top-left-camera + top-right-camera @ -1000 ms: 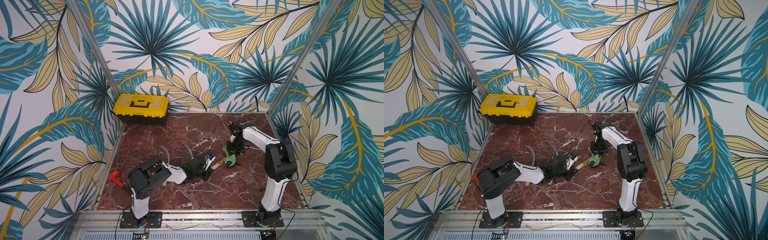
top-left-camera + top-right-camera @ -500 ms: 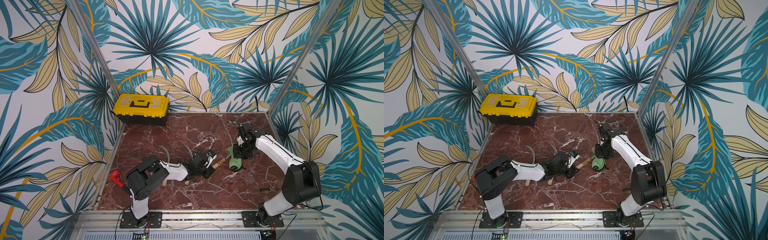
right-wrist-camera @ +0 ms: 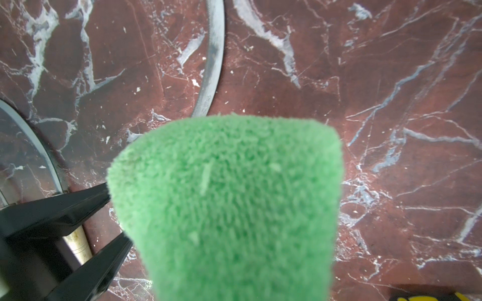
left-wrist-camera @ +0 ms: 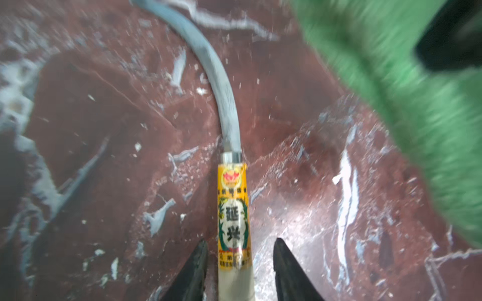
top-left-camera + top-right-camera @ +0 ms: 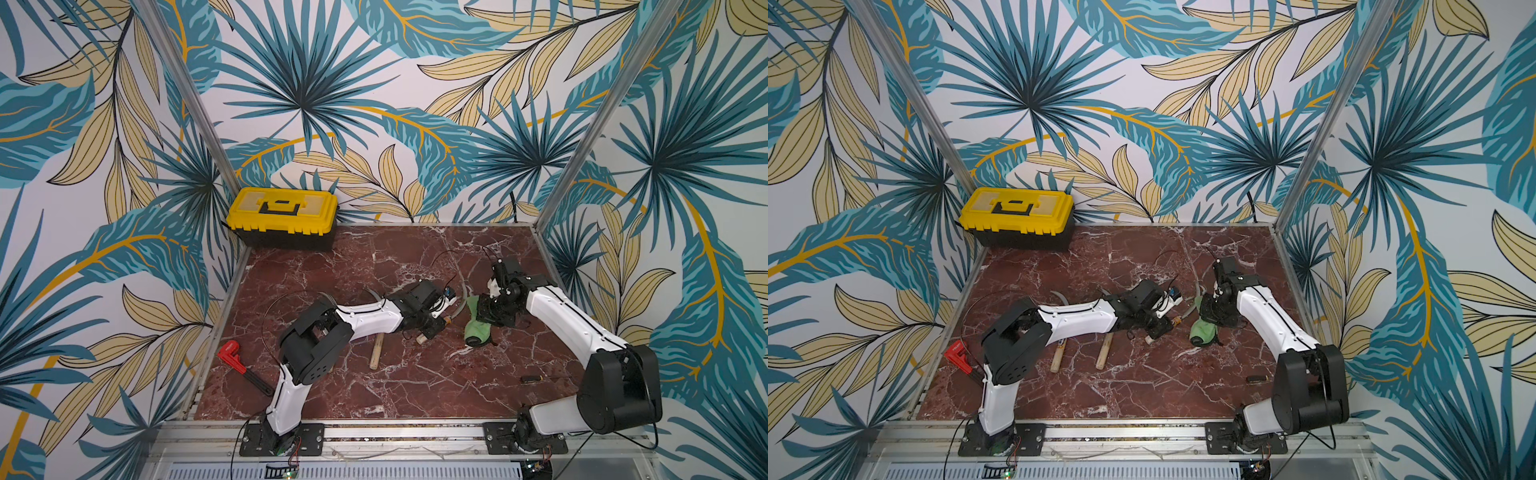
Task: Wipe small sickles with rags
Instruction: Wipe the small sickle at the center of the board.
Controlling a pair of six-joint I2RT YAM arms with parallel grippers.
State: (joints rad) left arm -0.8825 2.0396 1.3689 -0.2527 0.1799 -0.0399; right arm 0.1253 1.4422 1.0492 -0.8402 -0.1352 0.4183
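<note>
A small sickle with an orange label [image 4: 233,208] lies on the marble, its grey blade [image 4: 208,65] curving away. My left gripper [image 4: 241,242] is open, its fingers standing either side of the handle with gaps. In both top views that gripper [image 5: 436,326] [image 5: 1163,326] sits at mid-table. My right gripper [image 5: 484,311] is shut on the green rag [image 5: 478,328] [image 3: 229,203], which hangs down right beside the blade [image 3: 214,60]. Its fingers are hidden by the cloth. Two more sickles lie with pale handles [image 5: 1057,357] [image 5: 1104,353] under the left arm.
A yellow toolbox [image 5: 286,216] stands at the back left corner. A red-handled tool [image 5: 232,357] lies near the left edge. A small dark object [image 5: 532,378] lies near the right arm's base. Metal frame posts stand at the back corners.
My left gripper has opened and no longer clamps the sickle handle. The right arm's elbow has swung out to the right, and the rag has shifted slightly right.
</note>
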